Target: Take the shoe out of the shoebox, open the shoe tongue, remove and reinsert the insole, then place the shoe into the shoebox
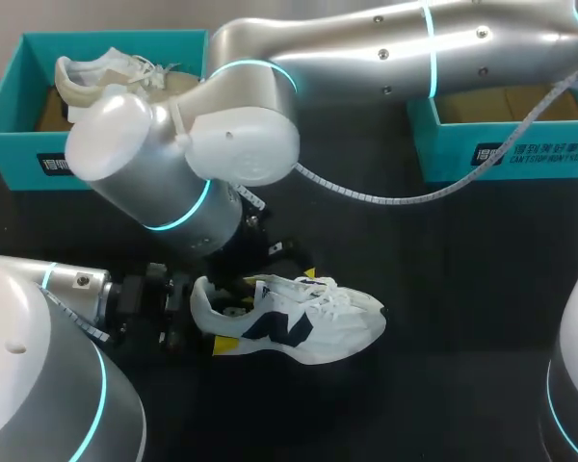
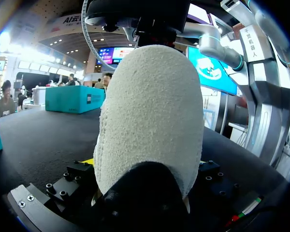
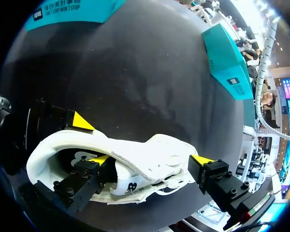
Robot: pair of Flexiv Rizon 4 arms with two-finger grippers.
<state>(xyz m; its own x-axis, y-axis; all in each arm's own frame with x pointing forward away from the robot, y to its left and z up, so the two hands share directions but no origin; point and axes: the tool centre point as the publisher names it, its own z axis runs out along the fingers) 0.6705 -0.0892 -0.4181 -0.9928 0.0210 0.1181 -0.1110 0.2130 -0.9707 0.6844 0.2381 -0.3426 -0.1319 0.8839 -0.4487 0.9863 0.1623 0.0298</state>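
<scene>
A white shoe with a dark side mark stands on its sole on the black table, toe to the right. My left gripper comes in low from the left and is shut on the shoe's heel, which fills the space between its fingers. My right arm reaches across from the upper right. The right gripper stands open over the shoe: one finger is inside the shoe's mouth, the other outside past the laces, so tongue and laces lie between them.
A teal shoebox at the back left holds a second white shoe. Another teal box stands at the back right. My right arm's grey cable hangs over the table's middle.
</scene>
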